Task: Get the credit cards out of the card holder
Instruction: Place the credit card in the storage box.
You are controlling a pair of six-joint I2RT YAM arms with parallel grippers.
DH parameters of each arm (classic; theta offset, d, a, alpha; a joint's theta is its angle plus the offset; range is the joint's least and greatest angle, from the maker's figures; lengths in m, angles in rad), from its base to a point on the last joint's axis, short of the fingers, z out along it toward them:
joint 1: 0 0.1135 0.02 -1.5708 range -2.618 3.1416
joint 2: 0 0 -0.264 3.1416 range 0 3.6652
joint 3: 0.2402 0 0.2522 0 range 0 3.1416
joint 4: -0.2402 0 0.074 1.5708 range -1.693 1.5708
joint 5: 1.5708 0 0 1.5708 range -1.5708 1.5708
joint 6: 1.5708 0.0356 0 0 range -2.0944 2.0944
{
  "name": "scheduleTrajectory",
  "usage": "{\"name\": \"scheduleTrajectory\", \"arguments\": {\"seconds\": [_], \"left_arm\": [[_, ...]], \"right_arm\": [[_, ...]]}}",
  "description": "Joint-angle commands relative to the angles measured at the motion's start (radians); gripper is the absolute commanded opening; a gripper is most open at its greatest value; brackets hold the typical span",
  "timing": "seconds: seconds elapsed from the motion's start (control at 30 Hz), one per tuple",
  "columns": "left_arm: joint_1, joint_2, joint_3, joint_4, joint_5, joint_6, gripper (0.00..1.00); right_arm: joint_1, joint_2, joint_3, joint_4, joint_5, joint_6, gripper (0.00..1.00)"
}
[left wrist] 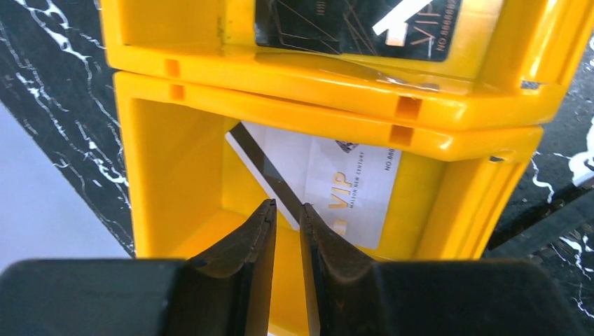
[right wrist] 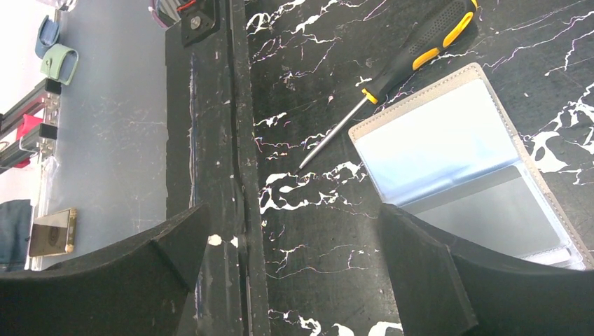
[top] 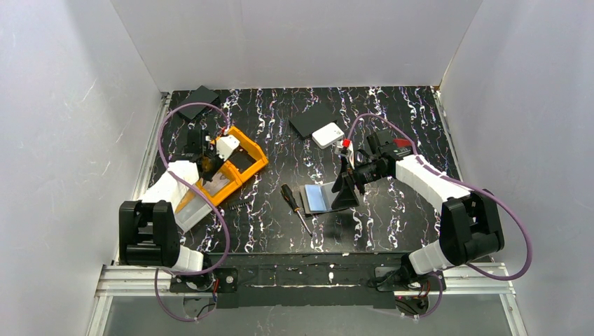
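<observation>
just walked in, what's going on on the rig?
Cards are being moved out of the holder. The left claw hangs over a yellow bin, barely parted and empty. A white VIP card lies in the compartment below it, and a black VIP card in the next one. The right claw is wide open at the edge of the card holder, which lies unfolded beside a screwdriver. Whether any cards remain in its sleeves is hard to tell.

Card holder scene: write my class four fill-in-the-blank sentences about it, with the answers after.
1. The tray holding the white card is coloured ____.
2. The card holder is not shut but ____.
3. Beside the card holder lies a ____.
4. The right gripper holds ____.
Answers: yellow; open; screwdriver; nothing.
</observation>
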Motion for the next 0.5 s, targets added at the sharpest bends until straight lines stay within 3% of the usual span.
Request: {"name": "scheduleTrajectory", "arguments": {"seconds": [0.0,0.1,0.2,0.37,0.47], "left_arm": [[0.008,-0.044,0.051,-0.001,-0.061,-0.041,0.2],[0.009,-0.1,0.077,-0.011,-0.049,-0.123,0.23],[0.009,-0.212,0.079,-0.004,-0.008,-0.252,0.34],[0.011,-0.43,0.007,0.041,0.114,-0.523,0.63],[0.012,-0.548,-0.065,0.053,0.167,-0.727,0.85]], "right_arm": [[-0.004,0.004,0.005,-0.007,-0.024,-0.022,0.98],[-0.004,0.002,0.01,-0.014,-0.016,-0.031,0.98],[-0.004,-0.002,0.025,-0.049,0.016,-0.076,0.98],[-0.004,-0.04,0.024,-0.053,0.109,-0.115,0.98],[-0.008,-0.078,0.007,-0.018,0.189,-0.121,0.98]]}}
